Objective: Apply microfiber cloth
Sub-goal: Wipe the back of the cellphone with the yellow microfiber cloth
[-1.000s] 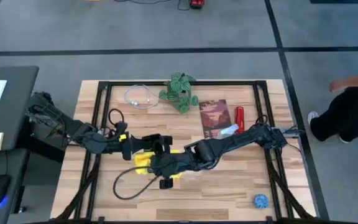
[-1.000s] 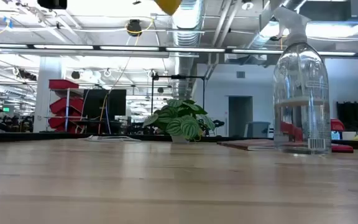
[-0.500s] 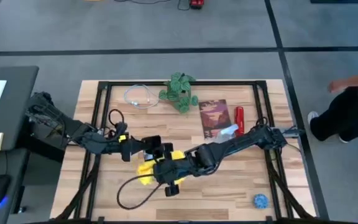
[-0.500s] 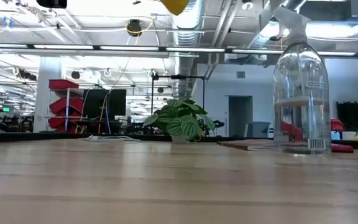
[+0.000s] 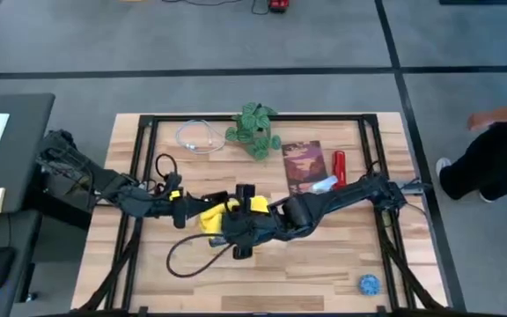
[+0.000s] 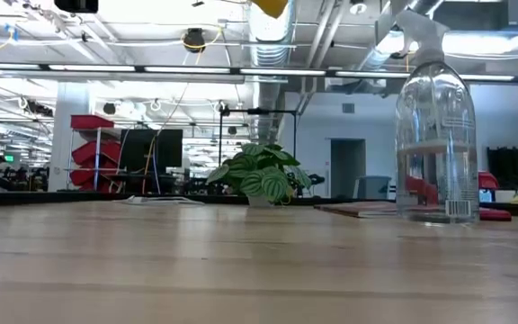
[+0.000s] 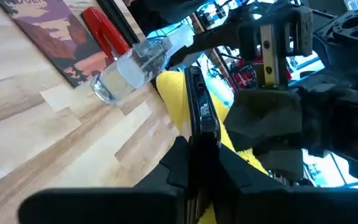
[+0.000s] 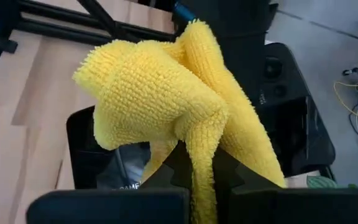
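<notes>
Both hands clamped, touching mid-table: left hand; right hand

— That microfiber cloth is bright yellow, nubby all over.
— The phone under it is black. Ball blue, plant green with pale stripes.

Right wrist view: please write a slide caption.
Right tool holds yellow microfiber cloth against a black phone.
</notes>
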Controlling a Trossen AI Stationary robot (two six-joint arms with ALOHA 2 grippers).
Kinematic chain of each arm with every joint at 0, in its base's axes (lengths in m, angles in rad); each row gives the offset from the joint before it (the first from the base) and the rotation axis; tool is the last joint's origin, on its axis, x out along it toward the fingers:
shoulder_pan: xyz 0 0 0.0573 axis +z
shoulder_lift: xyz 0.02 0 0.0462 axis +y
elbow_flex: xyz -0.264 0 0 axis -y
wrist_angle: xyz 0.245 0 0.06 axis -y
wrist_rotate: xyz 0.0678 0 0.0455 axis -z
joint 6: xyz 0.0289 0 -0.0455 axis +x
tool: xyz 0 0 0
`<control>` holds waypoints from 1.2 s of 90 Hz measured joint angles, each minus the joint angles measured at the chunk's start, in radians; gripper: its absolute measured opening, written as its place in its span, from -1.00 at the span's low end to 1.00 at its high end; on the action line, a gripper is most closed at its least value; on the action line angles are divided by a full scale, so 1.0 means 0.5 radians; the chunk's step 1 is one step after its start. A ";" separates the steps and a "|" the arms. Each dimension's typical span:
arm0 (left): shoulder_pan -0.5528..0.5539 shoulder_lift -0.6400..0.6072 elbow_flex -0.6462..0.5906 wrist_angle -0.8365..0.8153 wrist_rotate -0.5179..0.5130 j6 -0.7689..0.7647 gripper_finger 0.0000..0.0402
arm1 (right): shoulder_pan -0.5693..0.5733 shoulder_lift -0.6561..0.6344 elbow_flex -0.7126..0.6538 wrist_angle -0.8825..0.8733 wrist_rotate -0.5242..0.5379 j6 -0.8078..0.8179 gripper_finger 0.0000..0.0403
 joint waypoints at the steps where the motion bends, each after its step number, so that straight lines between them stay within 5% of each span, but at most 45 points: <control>1: 0.000 0.000 0.000 0.000 0.004 0.000 -0.94 | 0.006 0.000 -0.005 0.004 -0.012 0.001 -1.00; 35: -0.004 0.002 -0.002 -0.020 0.000 0.016 -0.94 | 0.101 0.092 -0.036 -0.021 -0.201 0.041 -1.00; 74: -0.020 0.014 0.001 -0.036 -0.007 -0.018 -0.94 | -0.122 -0.085 -0.039 -0.056 -0.050 -0.001 -1.00; 108: -0.027 0.027 -0.001 -0.067 0.021 -0.001 -0.94 | -0.107 -0.032 -0.033 -0.018 -0.189 0.144 -1.00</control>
